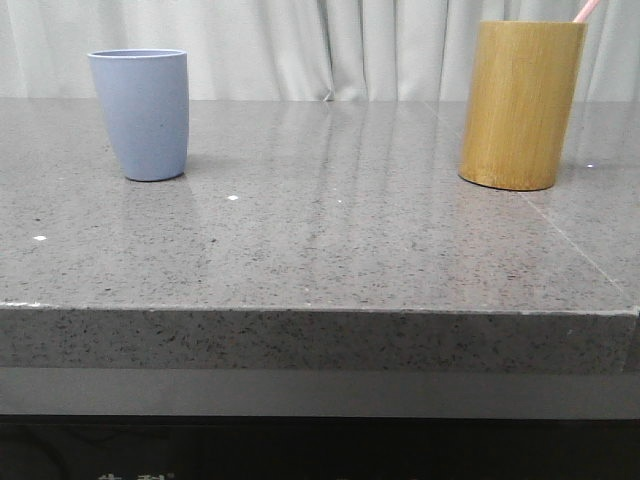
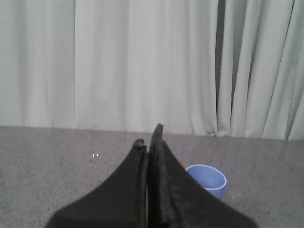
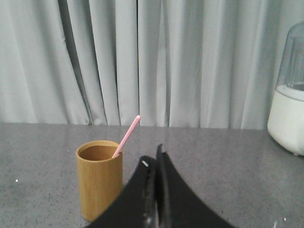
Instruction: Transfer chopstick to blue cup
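Note:
The blue cup (image 1: pixel 140 113) stands upright and empty at the back left of the grey stone table (image 1: pixel 320 250). It also shows beside my left gripper (image 2: pixel 148 137), the blue cup (image 2: pixel 207 180) partly hidden behind one finger. That gripper is shut, nothing in it. The pale pink chopstick (image 3: pixel 126 136) leans out of the yellow-brown bamboo cylinder (image 3: pixel 99 178), which stands at the back right in the front view as the bamboo cylinder (image 1: pixel 521 104), the chopstick (image 1: pixel 587 10) tip poking above it. My right gripper (image 3: pixel 153 156) is shut and empty, close beside the cylinder.
A white appliance with a clear dome (image 3: pixel 289 114) stands on the table off to one side in the right wrist view. Pale curtains (image 1: pixel 320 45) hang behind the table. The table's front edge (image 1: pixel 320 308) runs across the front view.

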### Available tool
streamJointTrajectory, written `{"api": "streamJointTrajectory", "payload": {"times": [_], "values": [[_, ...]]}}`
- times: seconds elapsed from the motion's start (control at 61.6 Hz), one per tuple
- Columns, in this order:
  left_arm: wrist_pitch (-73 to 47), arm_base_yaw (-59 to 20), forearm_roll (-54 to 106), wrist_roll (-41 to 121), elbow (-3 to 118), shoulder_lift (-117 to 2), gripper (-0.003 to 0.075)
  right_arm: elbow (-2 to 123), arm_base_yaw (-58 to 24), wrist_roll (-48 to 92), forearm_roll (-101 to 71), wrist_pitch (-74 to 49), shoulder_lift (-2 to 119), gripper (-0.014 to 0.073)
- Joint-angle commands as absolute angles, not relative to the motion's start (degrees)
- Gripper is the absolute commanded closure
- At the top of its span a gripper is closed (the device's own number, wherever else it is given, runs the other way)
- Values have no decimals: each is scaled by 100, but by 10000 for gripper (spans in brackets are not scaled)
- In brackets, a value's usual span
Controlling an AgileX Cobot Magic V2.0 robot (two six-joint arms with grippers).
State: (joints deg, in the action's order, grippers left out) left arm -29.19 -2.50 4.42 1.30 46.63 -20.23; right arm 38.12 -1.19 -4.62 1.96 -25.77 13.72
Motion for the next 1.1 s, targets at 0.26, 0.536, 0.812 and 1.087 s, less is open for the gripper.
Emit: {"api": "streamJointTrajectory", "payload": {"times": [0.26, 0.536, 0.812, 1.087], "values": [[-2772, -250, 507, 155, 4844, -3379, 739, 4294, -89, -472, 242, -3026, 2899, 660], [-2811, -250, 564, 155, 4781, -4228, 739, 4294, -89, -472, 0, -3569, 3688, 660], [-2595, -332, 596, 256, 4781, -4794, 556, 4294, -89, 91, -399, -3995, 4098, 355], [-2482, -1209, 536, 405, 5341, -5462, 188, 4294, -89, 230, -632, -3915, 4098, 95]]}}
